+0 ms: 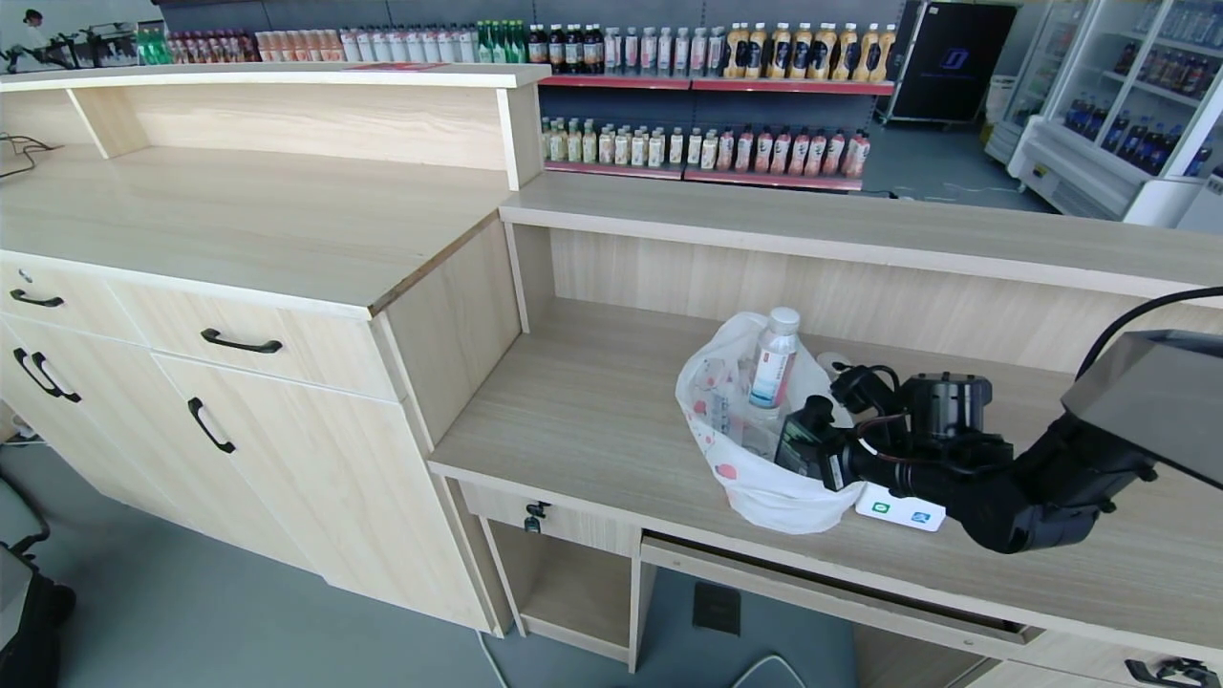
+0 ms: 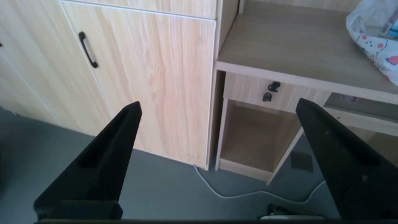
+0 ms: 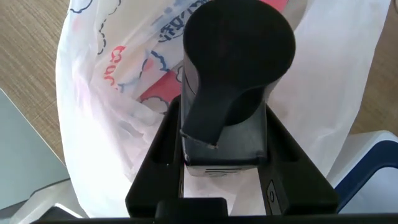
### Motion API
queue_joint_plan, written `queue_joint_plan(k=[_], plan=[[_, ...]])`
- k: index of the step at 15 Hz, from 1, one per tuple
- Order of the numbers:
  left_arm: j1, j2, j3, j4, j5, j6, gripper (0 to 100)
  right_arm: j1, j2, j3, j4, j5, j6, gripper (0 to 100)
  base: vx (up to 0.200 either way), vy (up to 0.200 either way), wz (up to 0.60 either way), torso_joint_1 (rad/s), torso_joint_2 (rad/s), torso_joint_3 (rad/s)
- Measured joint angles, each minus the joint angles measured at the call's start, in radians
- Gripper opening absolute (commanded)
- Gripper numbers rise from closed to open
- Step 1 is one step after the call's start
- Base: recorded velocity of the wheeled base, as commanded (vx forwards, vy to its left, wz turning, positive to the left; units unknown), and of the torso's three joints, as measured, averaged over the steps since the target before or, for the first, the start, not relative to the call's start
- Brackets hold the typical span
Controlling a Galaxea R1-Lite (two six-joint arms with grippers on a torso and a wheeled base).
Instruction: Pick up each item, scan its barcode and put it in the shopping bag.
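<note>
The right gripper (image 3: 224, 158) is clamped on a dark item (image 3: 239, 50) at the mouth of the white bag (image 1: 755, 492) on the low desk (image 1: 592, 401). 1 bottle (image 1: 774, 363) stands in the bag. The left gripper (image 2: 217, 106) has its jaws wide apart.

Pale wooden counter (image 1: 592, 411), black-handled cabinets (image 1: 287, 420), stocked drink shelves (image 1: 707, 57), glass-door coolers (image 1: 1127, 105) behind.
</note>
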State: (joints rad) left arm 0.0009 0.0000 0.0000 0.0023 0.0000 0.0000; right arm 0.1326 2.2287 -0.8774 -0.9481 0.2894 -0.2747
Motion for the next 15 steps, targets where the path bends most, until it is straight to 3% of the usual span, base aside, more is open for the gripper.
queue_joint_plan(k=[1,11,13,15], plan=[[0.0,0.0,0.0,0.0,0.0,0.0,100,0.0,0.0,0.005,0.0,0.0,-0.007,100,0.0,0.0,0.0,0.0,0.0,0.0],[0.0,0.0,0.0,0.0,0.0,0.0,100,-0.008,-0.163,-0.011,0.012,-0.001,0.0,100,0.0,0.0,0.0,0.0,0.0,0.0],[0.0,0.0,0.0,0.0,0.0,0.0,100,-0.034,-0.266,0.04,0.012,-0.006,-0.076,100,0.0,0.0,0.0,0.0,0.0,0.0],[0.0,0.0,0.0,0.0,0.0,0.0,100,-0.096,-0.364,0.086,0.012,-0.038,-0.21,100,0.0,0.0,-0.6,0.002,0.0,0.0]])
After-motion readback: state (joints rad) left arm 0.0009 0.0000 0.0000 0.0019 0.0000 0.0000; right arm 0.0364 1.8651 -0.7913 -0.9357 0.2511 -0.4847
